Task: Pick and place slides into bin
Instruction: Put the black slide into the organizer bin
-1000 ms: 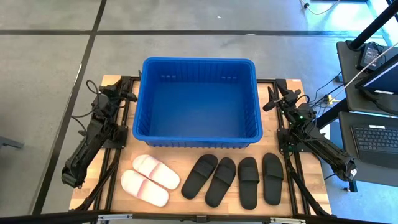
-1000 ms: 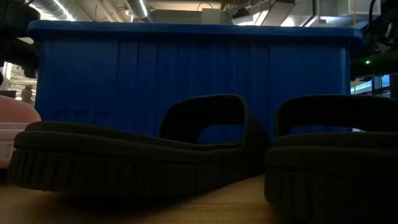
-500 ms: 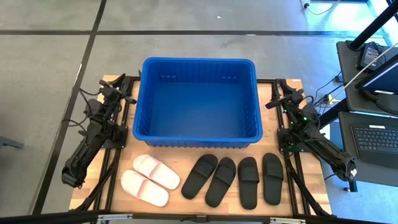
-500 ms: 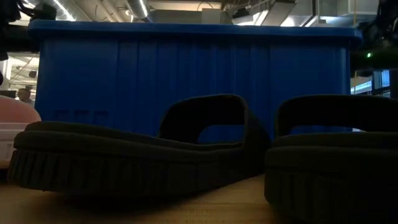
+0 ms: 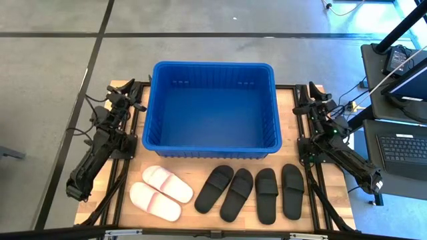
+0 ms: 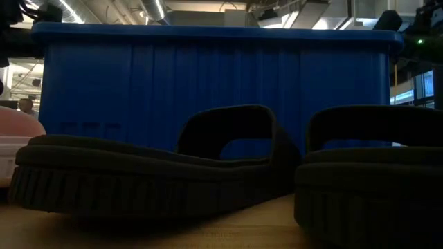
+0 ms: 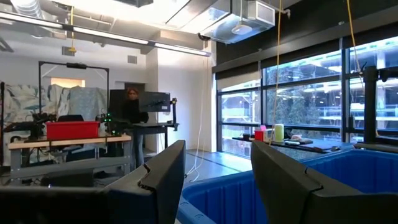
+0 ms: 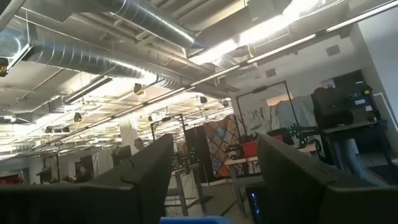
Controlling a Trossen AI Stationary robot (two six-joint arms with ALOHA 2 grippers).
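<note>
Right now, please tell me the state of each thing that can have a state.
bin: empty, upright on the table.
white slides: pair on the table, not picked.
black slides: four on the table, not picked.
left gripper: open, holding nothing.
right gripper: open, holding nothing.

Blue bin [image 5: 212, 73] with vertically ribbed walls, on a light wood-grain counter [image 5: 193, 205]. Four black slides [image 5: 252, 192] with plain straps; two white slides [image 5: 160, 193], each strap crossed by a thin pale pink stripe. Both arms [image 5: 100, 143] are dark throughout.
</note>
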